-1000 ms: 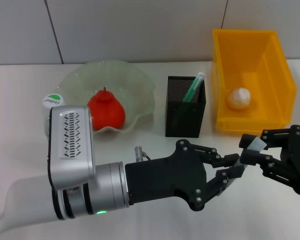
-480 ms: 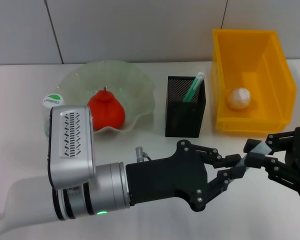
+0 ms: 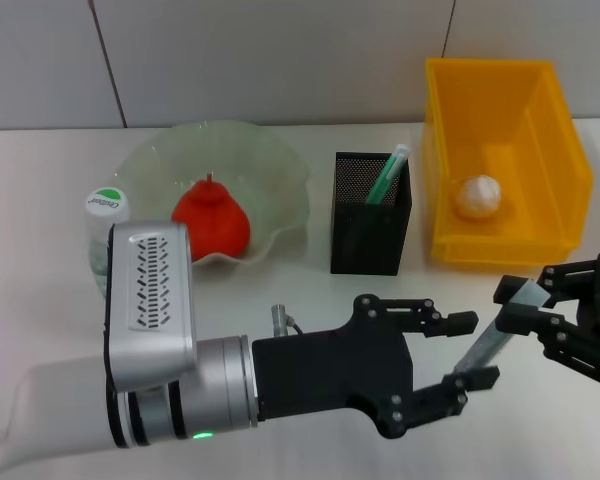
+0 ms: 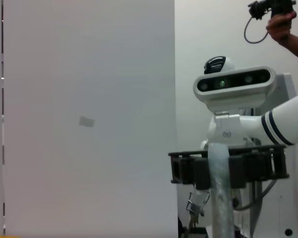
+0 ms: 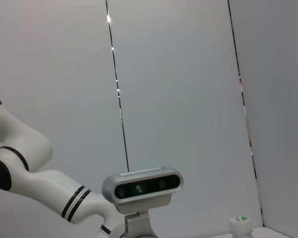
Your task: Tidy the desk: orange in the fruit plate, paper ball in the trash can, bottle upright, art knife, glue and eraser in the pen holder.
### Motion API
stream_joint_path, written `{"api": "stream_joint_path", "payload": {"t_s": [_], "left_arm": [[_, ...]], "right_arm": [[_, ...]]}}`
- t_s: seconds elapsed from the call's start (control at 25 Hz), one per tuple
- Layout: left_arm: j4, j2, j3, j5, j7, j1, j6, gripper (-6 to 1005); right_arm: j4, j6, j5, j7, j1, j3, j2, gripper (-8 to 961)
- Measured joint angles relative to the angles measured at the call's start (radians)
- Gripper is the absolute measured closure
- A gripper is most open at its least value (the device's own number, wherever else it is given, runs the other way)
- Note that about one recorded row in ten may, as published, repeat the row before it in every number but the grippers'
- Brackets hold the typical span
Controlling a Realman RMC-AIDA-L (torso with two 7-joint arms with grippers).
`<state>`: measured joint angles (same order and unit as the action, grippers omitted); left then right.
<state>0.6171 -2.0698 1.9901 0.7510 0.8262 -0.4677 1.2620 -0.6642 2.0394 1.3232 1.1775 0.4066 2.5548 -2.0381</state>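
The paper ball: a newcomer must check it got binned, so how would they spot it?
Find the yellow plastic bin at the desk's far right, beside the black mesh pen holder. The crumpled whitish paper ball lies alone on its floor, the only pale round thing there.

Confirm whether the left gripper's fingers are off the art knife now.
Apart. In the head view the left gripper is partly open around the art knife, with a gap on the upper finger's side; the right gripper clamps its upper end.
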Motion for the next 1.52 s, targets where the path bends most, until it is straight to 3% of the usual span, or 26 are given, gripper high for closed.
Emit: {"api": "stream_joint_path", "payload": {"t_s": [0.32, 0.52, 0.72, 0.88, 0.92, 1.12, 1.32, 1.52], "left_arm": [[-0.006, 0.001, -0.013, 0.006, -0.007, 0.010, -0.001, 540], [-0.007, 0.006, -0.021, 0.010, -0.008, 0.034, 0.000, 300], [-0.024, 0.006, -0.036, 0.019, -0.013, 0.069, -0.001, 202], [-0.067, 0.002, -0.060, 0.018, -0.036, 0.089, 0.008, 204], [-0.082, 0.001, -0.069, 0.015, -0.061, 0.108, 0.017, 205], [-0.085, -0.001, -0.076, 0.013, -0.096, 0.149, 0.023, 208], [-0.087, 0.001, -0.080, 0.013, -0.103, 0.159, 0.034, 211], [-0.099, 0.001, -0.084, 0.013, -0.103, 0.159, 0.036, 213]], "right_arm": [[0.000, 0.039, 0.004, 0.000, 0.000, 0.059, 0.001, 798], [-0.003, 0.060, 0.007, 0.000, 0.002, 0.115, 0.005, 799], [-0.011, 0.032, 0.066, -0.021, 0.001, 0.170, 0.003, 800], [-0.006, -0.013, 0.135, -0.053, 0.010, 0.177, -0.005, 800], [0.001, -0.054, 0.171, -0.094, 0.029, 0.175, -0.019, 800], [0.053, -0.149, 0.231, -0.192, 0.075, 0.171, -0.045, 801], [0.225, -0.279, 0.259, -0.379, 0.162, 0.168, -0.045, 801], [0.304, -0.411, 0.266, -0.434, 0.219, 0.168, -0.043, 801]]}}
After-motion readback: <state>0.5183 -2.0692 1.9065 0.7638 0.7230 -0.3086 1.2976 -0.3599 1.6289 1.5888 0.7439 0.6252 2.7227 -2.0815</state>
